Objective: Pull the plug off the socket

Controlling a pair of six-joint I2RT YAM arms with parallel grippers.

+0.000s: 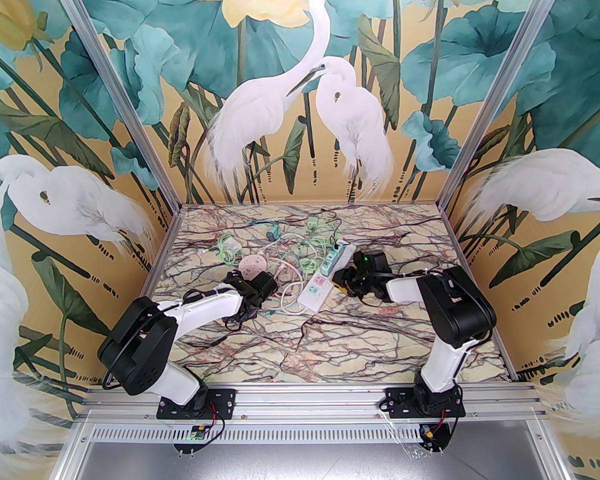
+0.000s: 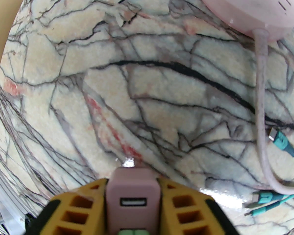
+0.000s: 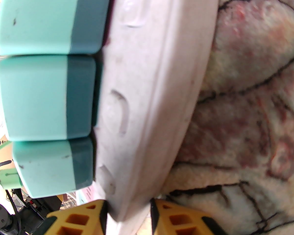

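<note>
Left claw [image 2: 133, 183] grips plug [image 2: 133, 192], right claw [image 3: 128, 204] — strip [image 3: 156, 82]

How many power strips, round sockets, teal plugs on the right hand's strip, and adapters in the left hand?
white power strips: 2
round pink socket: 1
teal plugs on the right hand's strip: 3
pink adapter in the left hand: 1
total: 7

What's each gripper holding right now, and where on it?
Left gripper holds the pink charger plug by its two sides. Right gripper grips the white power strip across one end.
</note>
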